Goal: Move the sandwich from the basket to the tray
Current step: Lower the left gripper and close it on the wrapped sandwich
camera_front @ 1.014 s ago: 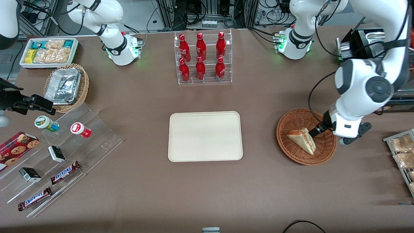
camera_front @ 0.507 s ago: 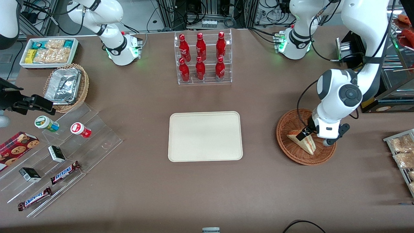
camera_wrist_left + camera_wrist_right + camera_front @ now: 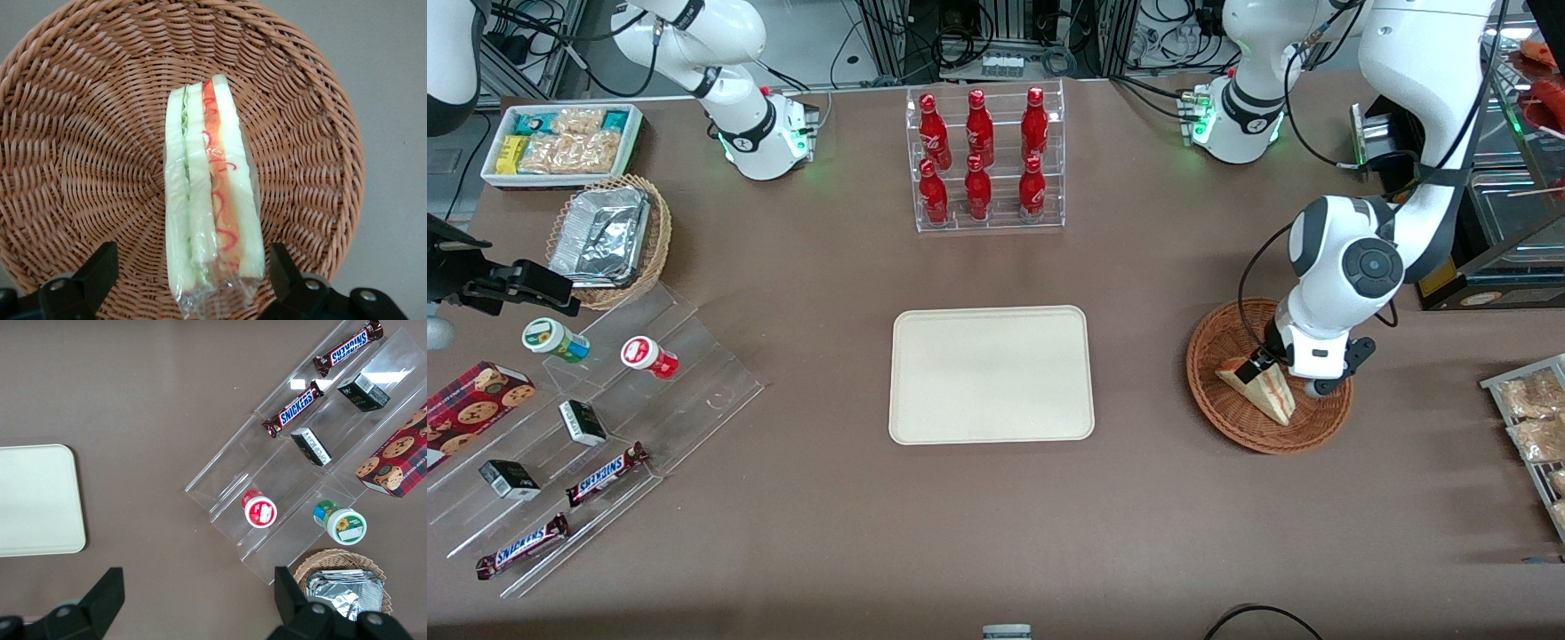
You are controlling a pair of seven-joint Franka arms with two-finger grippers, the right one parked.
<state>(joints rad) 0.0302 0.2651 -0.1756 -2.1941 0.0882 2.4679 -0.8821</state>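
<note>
The left arm's two-finger gripper hangs low over the round brown wicker basket, with its fingers spread wide and holding nothing; one finger stands at each side of the small triangular white-bread sandwich with a red-orange and green filling, and neither touches it. The sandwich lies directly below the gripper on the bare woven floor of the basket, standing on a bread edge so that the striped cut side looks up at the wrist camera. Its long axis runs straight away from the gripper, so the fingers would close across the thin direction, bread face against bread face. In the front view the pointed end goes toward the camera and the gripper is above the wider end. I judge the sandwich to be light and soft, and the clear film around it looks smooth, so it may slip or be crushed if the squeeze is hard. A gentle hold on the two flat bread faces, near the middle of the length, seems to me the best. The flat cream-white rectangular tray lies well apart from the gripper, toward the parked arm's end of the table, with nothing on it.
</note>
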